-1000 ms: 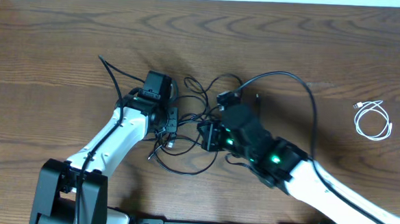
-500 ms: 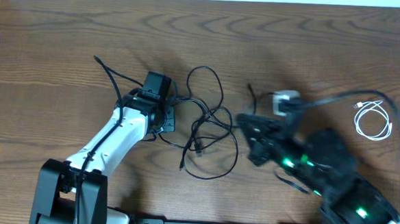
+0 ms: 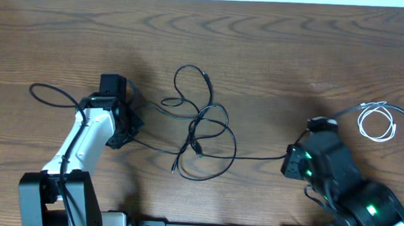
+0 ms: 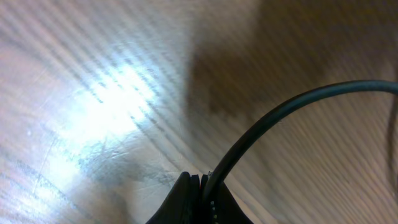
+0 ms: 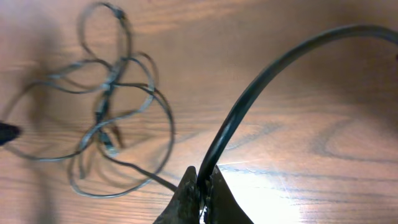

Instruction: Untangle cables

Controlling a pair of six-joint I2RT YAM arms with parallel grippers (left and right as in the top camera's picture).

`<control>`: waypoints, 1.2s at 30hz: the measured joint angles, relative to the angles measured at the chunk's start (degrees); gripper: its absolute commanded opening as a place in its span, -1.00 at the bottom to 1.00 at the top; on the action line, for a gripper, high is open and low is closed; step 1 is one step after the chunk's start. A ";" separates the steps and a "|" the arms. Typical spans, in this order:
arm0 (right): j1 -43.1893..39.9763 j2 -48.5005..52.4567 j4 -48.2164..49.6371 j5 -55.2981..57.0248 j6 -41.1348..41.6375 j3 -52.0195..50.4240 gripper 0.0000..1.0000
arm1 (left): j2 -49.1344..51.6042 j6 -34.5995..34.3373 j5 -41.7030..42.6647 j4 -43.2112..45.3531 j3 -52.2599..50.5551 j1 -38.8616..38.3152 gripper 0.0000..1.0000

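Note:
A tangle of thin black cables (image 3: 201, 132) lies in loose loops at the table's middle, also seen as the tangle (image 5: 111, 106) in the right wrist view. One strand runs left to my left gripper (image 3: 125, 131), whose jaws are shut on a black cable (image 4: 280, 115) just above the wood. Another strand (image 3: 262, 158) runs right, pulled nearly straight, to my right gripper (image 3: 289, 159). In the right wrist view the right gripper (image 5: 202, 182) is shut, with a black cable (image 5: 249, 99) rising from between the fingers and a thin strand (image 5: 163, 180) coming in from the tangle.
A coiled white cable (image 3: 376, 122) lies apart at the right, close behind my right arm. A black loop (image 3: 51, 91) hangs out to the left of my left arm. The wooden table's far edge (image 3: 208, 0) runs along the top.
Both grippers have pulled apart, the left one to the left and the right one far right and toward the front. The tangle has spread into looser loops between them.

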 measured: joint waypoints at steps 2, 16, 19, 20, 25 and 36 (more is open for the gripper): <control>0.00 3.30 -0.76 0.11 0.04 0.00 -0.98 | 0.00 -1.42 0.02 -0.48 -0.07 0.68 -0.85; -6.99 33.38 -6.86 -4.24 -1.81 0.20 -0.98 | -0.02 -9.88 1.73 -1.16 -2.99 7.17 -0.85; -7.34 35.60 -7.06 -7.43 -4.04 1.81 -0.76 | -0.02 -9.22 3.48 0.11 -2.99 7.19 -0.66; -7.34 36.00 -7.06 -8.79 -4.74 3.21 -0.56 | -0.02 -8.35 4.48 0.81 -2.99 7.19 -0.50; -7.34 36.09 -5.14 -15.15 -8.28 11.28 0.01 | -0.02 -4.79 8.37 2.25 -2.99 7.17 -0.29; -2.29 37.77 12.66 -23.32 -8.70 12.98 -0.30 | -0.02 0.07 12.70 3.67 -2.99 7.17 -0.12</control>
